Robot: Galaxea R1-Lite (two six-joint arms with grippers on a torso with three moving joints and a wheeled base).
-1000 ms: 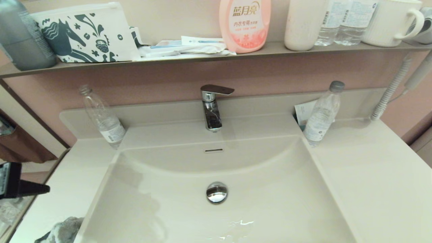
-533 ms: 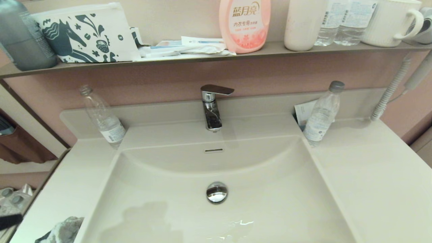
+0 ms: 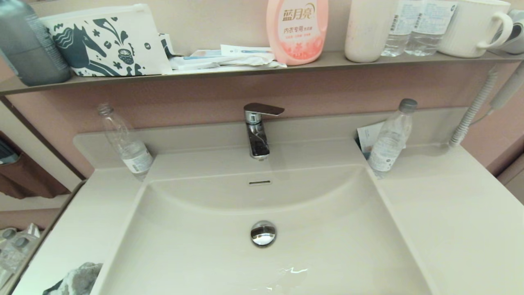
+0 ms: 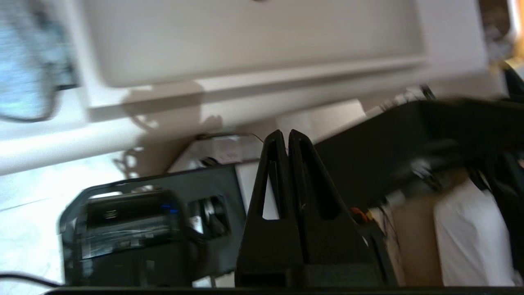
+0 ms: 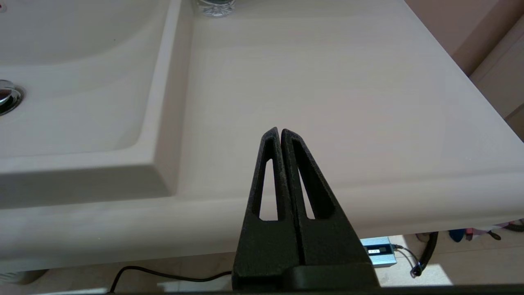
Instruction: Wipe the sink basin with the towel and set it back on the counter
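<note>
The light blue-grey towel (image 3: 77, 281) lies crumpled on the counter's (image 3: 450, 213) front left corner, beside the sink basin (image 3: 327, 229); it also shows in the left wrist view as a blurred towel (image 4: 24, 78). The basin holds a chrome drain plug (image 3: 263, 233) and a little water near its front. Neither gripper appears in the head view. My left gripper (image 4: 285, 133) is shut and empty, in front of the counter edge, apart from the towel. My right gripper (image 5: 279, 130) is shut and empty, just over the counter's front right edge (image 5: 327, 102).
A chrome faucet (image 3: 257, 131) stands behind the basin. Clear plastic bottles lean at the back left (image 3: 125, 141) and back right (image 3: 391, 137). The wall shelf (image 3: 245, 69) carries a horse-print pouch (image 3: 104, 41), a pink bottle (image 3: 297, 30), cups and bottles.
My left gripper, seen at the head view's left edge a second ago, has risen and moved sideways out of that view. Its shadow has left the basin. The towel has not moved.
</note>
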